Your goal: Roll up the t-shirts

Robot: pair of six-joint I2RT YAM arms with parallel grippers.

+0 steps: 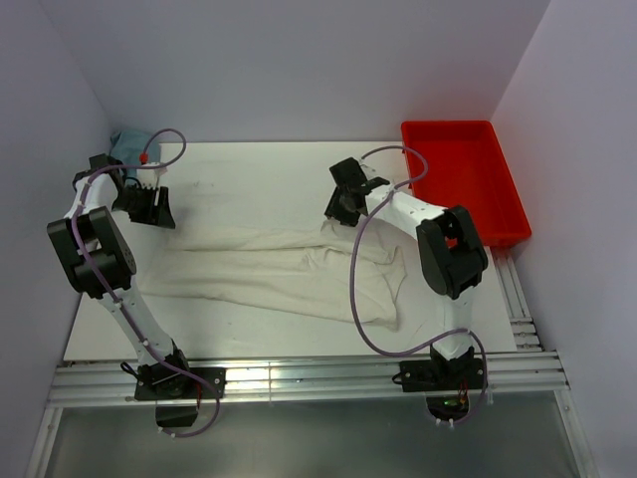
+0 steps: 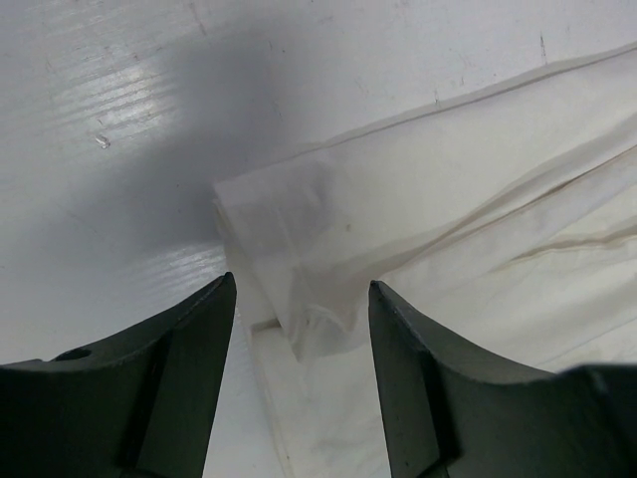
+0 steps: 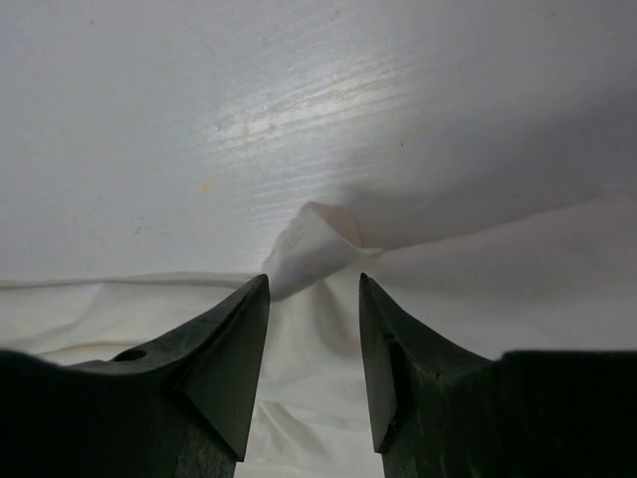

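while the t-shirt (image 1: 269,274) lies spread, the red bin (image 1: 510,199) stands apart.

The top external camera looks down from above and behind the 2 arm bases, taking in the whole table (image 1: 259,169) to its far edge. Each wrist camera peers steeply down, close over the table, past its own fingers (image 2: 179,378). All 3 views share the t-shirt (image 1: 269,274).
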